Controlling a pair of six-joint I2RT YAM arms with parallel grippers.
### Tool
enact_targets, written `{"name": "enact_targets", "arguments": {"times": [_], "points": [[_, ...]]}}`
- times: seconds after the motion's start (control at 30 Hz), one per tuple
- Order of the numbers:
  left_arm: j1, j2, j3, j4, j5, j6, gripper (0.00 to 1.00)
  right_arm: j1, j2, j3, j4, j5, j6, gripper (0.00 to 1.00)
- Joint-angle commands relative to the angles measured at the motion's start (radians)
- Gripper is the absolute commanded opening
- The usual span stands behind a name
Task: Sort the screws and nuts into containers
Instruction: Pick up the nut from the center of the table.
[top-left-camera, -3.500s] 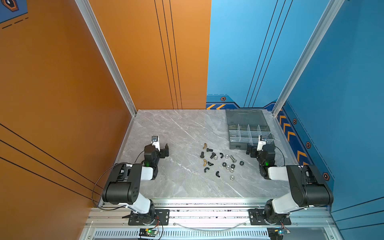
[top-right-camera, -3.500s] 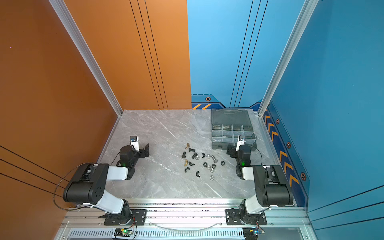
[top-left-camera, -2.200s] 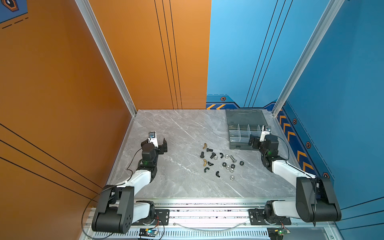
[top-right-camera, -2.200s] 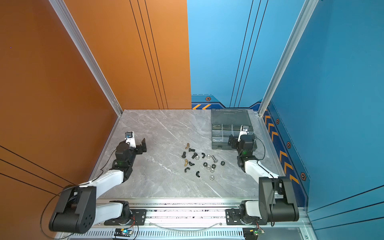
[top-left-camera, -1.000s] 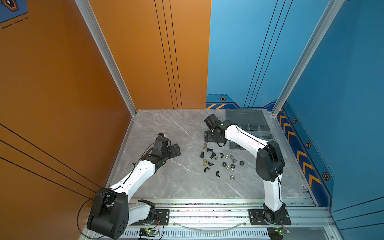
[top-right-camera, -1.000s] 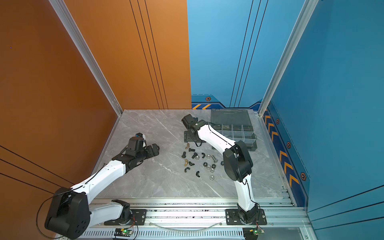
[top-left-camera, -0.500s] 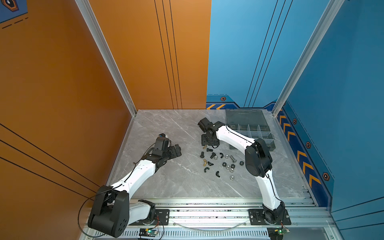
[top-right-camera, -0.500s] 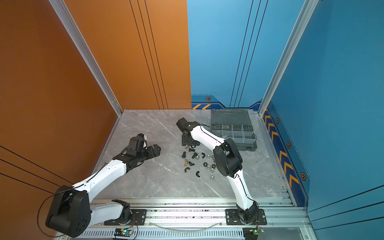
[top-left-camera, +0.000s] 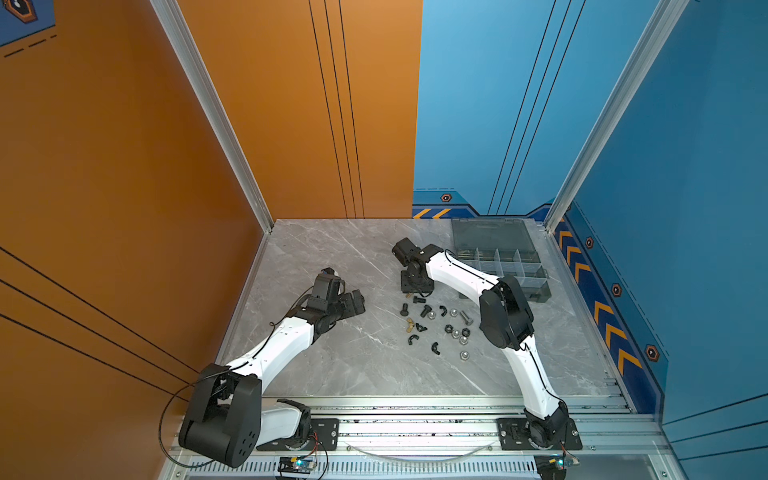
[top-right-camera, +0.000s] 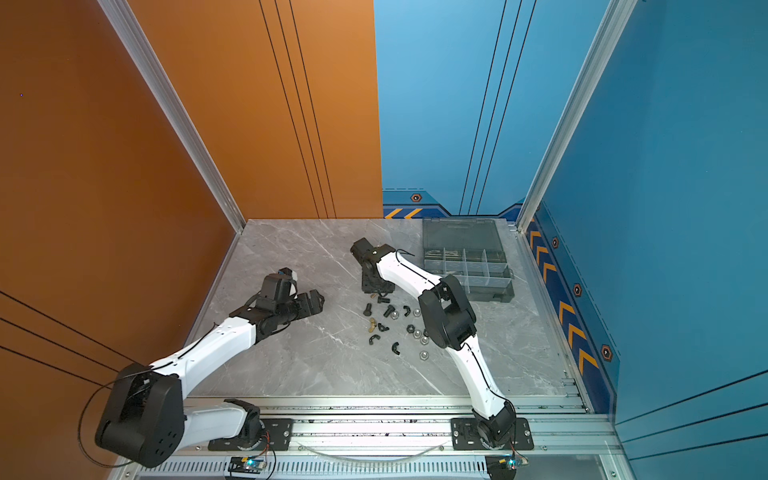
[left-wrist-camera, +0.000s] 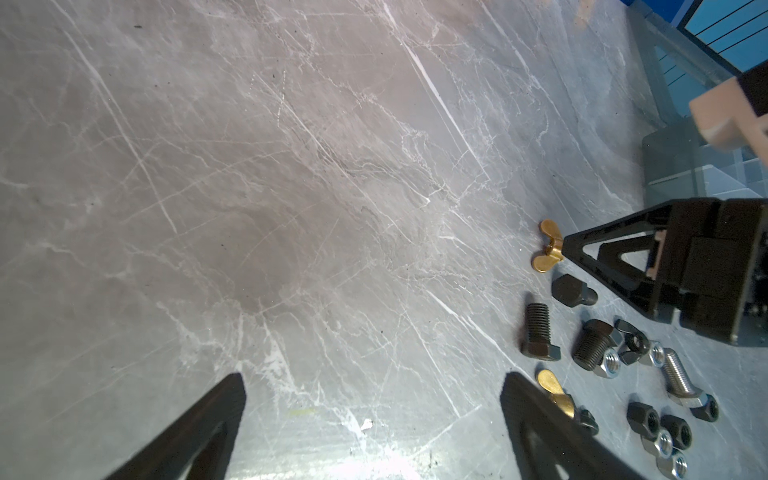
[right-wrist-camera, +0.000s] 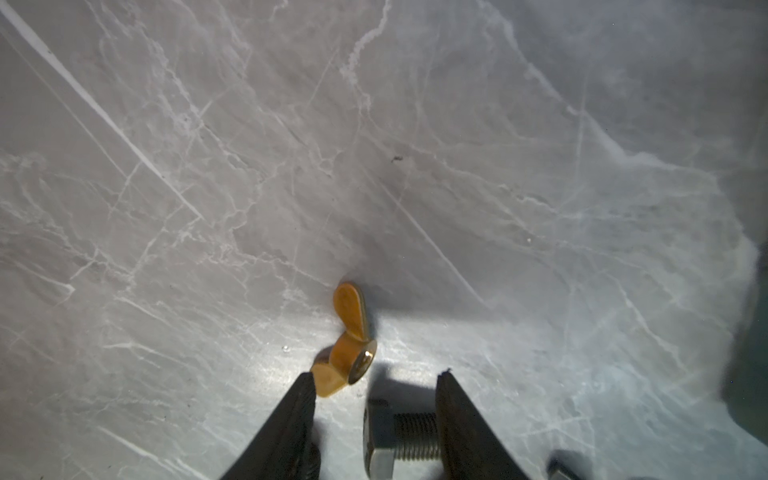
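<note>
Screws and nuts lie loose in a pile (top-left-camera: 436, 328) at mid-table. My right gripper (right-wrist-camera: 376, 376) stands low over the pile's far end, jaws part-way apart. A short bolt (right-wrist-camera: 399, 432) lies crosswise between them, its thread end against one finger (right-wrist-camera: 457, 415) and its head clear of the other. A brass wing nut (right-wrist-camera: 349, 353) touches that other fingertip. My left gripper (left-wrist-camera: 372, 378) hangs wide open over bare table left of the pile. The containers are compartments in a grey organizer box (top-left-camera: 536, 274) at the back right, its lid (top-left-camera: 490, 232) folded open.
Black bolts (left-wrist-camera: 538, 332), a silver bolt (left-wrist-camera: 681, 378), hex nuts (left-wrist-camera: 606, 361) and a second brass wing nut (left-wrist-camera: 552, 390) crowd near my left gripper's right finger. The right arm's elbow (top-left-camera: 505, 316) rises over the pile's right side. Walls enclose left, back and right.
The right arm swung from beside the box to the pile's far end and came down, its jaws narrowing around the bolt. The left arm shifted too, and its gripper turned.
</note>
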Motion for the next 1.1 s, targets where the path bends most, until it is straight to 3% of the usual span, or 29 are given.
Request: {"name": "enact_targets", "arguments": {"times": [0.0,1.07], "points": [[-0.009,0.006,0.026,-0.008,0.011,-0.003,0.98,0.004,0.022,0.03,-0.035,-0.012,0.01,0.48],[-0.009,0.028,0.037,-0.016,0.006,0.015,0.98,-0.002,0.11,0.074,-0.038,-0.036,0.005,0.27]]}}
